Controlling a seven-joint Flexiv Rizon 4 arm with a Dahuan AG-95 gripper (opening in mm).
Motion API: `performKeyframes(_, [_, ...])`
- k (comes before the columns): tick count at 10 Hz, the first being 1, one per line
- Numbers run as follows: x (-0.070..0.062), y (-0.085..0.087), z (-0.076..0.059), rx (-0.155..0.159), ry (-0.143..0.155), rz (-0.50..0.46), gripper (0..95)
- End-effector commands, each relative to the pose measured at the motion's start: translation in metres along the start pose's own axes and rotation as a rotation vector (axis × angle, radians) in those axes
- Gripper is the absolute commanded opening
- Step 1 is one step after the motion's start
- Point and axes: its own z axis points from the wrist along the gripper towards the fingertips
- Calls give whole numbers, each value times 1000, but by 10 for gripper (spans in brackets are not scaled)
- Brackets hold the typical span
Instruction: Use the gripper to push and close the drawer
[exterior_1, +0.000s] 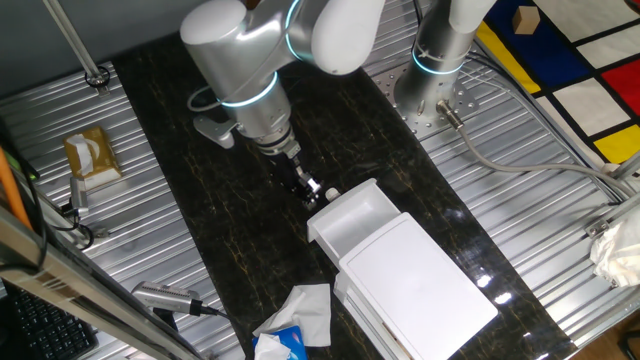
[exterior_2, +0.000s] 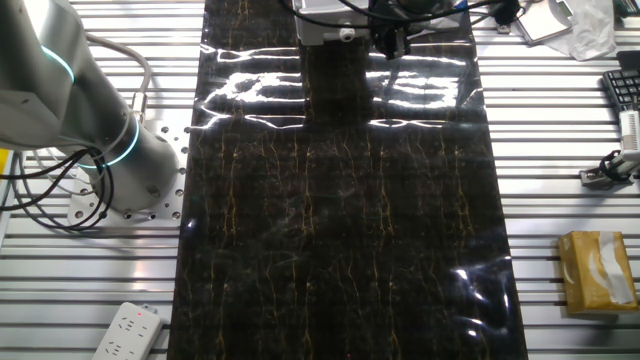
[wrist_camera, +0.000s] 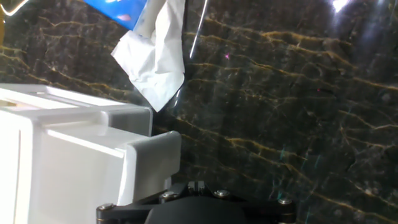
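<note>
Drawer open; knob just beside claw.

We see a crumpled white tissue on a blue pack near the dark marble mat; brown cardboard box w/ tape at mat's edge; white power strip opp. side.

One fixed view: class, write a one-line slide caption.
Pincer beside the knob of the open white drawer, tissue nearby.
</note>
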Motion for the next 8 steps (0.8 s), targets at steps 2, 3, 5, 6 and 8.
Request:
performKeyframes(2, [5, 3, 3, -9, -2, 10, 0])
performKeyframes(3, [6, 6, 4, -13, -2, 19, 0])
performKeyframes(5, [5, 15, 7, -11, -2, 34, 0])
performKeyframes(6, [5, 17, 8, -11, -3, 38, 0])
performKeyframes(8, [5, 30, 14, -9, -8, 60, 0])
